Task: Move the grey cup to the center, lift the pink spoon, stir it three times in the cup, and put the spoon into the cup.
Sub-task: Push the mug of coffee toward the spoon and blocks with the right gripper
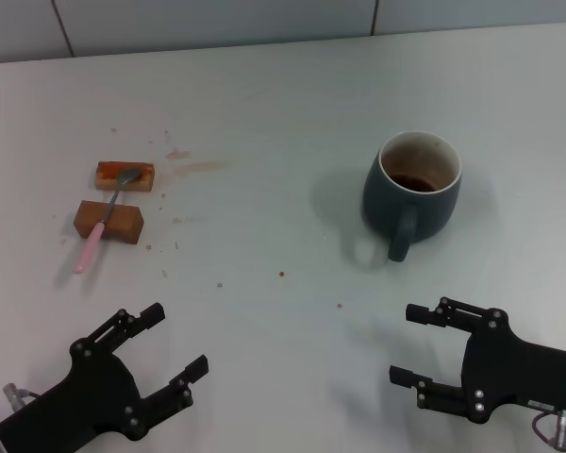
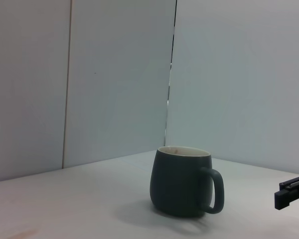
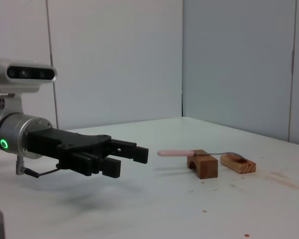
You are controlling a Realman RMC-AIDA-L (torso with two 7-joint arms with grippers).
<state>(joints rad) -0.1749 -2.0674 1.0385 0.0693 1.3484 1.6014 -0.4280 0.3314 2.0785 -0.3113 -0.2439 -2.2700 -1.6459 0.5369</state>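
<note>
The grey cup [image 1: 412, 185] stands upright on the white table at the right, its handle toward me; it also shows in the left wrist view [image 2: 184, 181]. The pink spoon [image 1: 100, 225] lies across two orange-brown blocks at the left, its bowl on the far block [image 1: 124, 176] and its handle over the near block [image 1: 108, 222]; it also shows in the right wrist view [image 3: 189, 152]. My left gripper [image 1: 175, 340] is open and empty near the front left. My right gripper [image 1: 406, 344] is open and empty at the front right, short of the cup.
Brown stains and crumbs [image 1: 193, 168] mark the table between the blocks and the cup. A tiled wall [image 1: 264, 14] runs along the table's far edge.
</note>
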